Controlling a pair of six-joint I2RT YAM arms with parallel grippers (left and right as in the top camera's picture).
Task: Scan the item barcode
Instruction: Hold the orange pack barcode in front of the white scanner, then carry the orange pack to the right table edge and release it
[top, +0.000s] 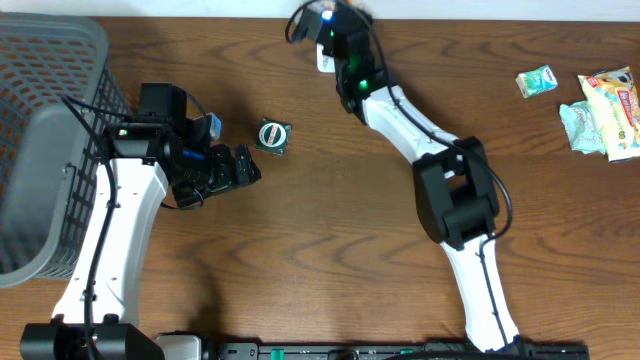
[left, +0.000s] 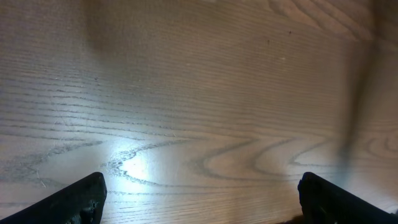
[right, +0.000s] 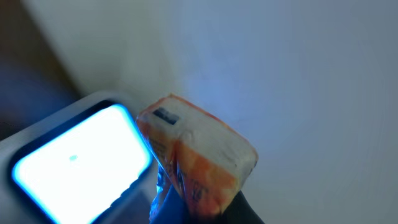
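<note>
Holding an orange-and-white snack packet (right: 199, 155) in its closed jaws, the right end effector (top: 335, 28) reaches to the far edge of the desk (top: 300, 260). Seen from the right wrist, the packet sits tilted just beside the glowing blue window of a scanner (right: 74, 162), its upper corner close to the lit pane; whether the two touch cannot be told. A small dark printed patch shows on the packet's top face, too blurred to read. From overhead the scanner (top: 324, 58) appears as a white body partly covered by the right arm, and the packet itself is mostly hidden there.

The left end effector (top: 240, 168) hovers over bare wood with its jaws spread wide and nothing between them; the left wrist view shows only the two dark fingertips (left: 81, 199) at the lower corners and a bright reflection on the grain.

A small dark packet with a round label (top: 272, 135) lies on the desk just beside the left end effector, apart from it. A grey mesh basket (top: 90, 45) stands at the left edge. Three more snack packets (top: 590, 105) lie grouped at the far right, well apart from both arms
</note>
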